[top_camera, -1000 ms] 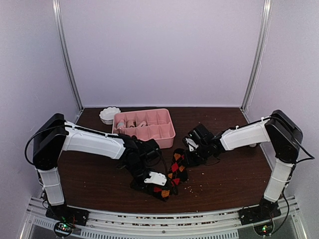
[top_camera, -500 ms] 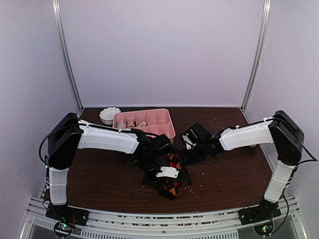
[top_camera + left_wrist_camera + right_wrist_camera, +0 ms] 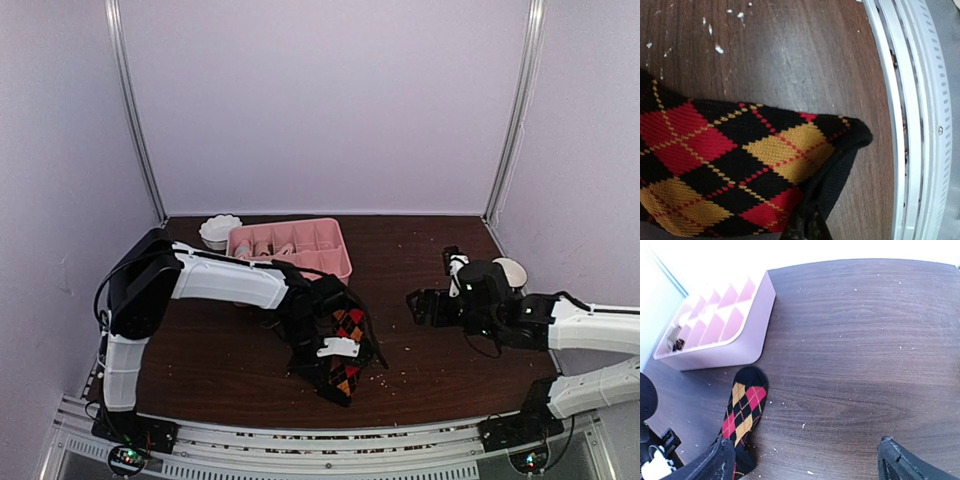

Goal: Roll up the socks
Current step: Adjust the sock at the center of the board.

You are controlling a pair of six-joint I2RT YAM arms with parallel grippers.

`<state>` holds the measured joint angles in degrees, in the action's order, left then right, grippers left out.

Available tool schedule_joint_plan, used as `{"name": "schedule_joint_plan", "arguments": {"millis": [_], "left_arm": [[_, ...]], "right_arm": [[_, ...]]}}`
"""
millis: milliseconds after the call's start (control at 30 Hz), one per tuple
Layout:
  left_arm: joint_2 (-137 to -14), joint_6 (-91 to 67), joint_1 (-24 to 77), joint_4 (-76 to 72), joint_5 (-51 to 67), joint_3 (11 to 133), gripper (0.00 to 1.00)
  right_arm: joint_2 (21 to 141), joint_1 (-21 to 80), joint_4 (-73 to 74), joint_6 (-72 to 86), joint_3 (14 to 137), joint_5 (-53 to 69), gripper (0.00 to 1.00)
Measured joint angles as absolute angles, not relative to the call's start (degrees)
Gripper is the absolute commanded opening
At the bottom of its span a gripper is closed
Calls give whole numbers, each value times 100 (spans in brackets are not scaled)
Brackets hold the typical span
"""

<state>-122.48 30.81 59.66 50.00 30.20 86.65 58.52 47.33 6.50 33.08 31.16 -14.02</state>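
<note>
We see the dark wooden worktop [image 3: 450, 370], with the pink compartment tray [image 3: 735, 347] at its back left. In front of the tray lies the black argyle sock [image 3: 740, 160]. Our left fingers [image 3: 807, 227] pinch its black edge. Our right fingers [image 3: 900, 462] stand wide apart, well to its right.

Left claw [image 3: 332, 362] grips argyle sock [image 3: 349, 324] (right claw [image 3: 432, 286] open, well apart).

Black argyle sock [image 3: 347, 324], limp, front-centre
</note>
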Motion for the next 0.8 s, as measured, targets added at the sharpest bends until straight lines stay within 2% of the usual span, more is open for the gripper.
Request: {"name": "schedule_joint_plan", "arguments": {"millis": [67, 167, 433, 500, 600, 800], "left_arm": [[-12180, 3070, 5937, 5017, 3035, 8554, 0], [-12016, 3041, 5900, 5024, 3035, 8348, 0], [-11850, 2982, 5892, 5017, 3017, 8180, 0], [-11850, 2980, 5892, 5004, 2998, 8182, 0], [-11850, 2980, 5892, 5000, 2974, 8182, 0], [-11850, 2980, 5892, 5002, 2956, 8182, 0]], "right_arm": [[5614, 4703, 399, 3369, 2818, -1352, 89], [5767, 4709, 183, 3424, 2687, -1031, 64], [8042, 5247, -891, 3883, 3059, 482, 20], [8576, 5452, -1262, 4045, 3173, 906, 16], [9192, 5686, -1678, 4217, 3376, 1334, 15], [9592, 5824, -2027, 4416, 3459, 1564, 12]]}}
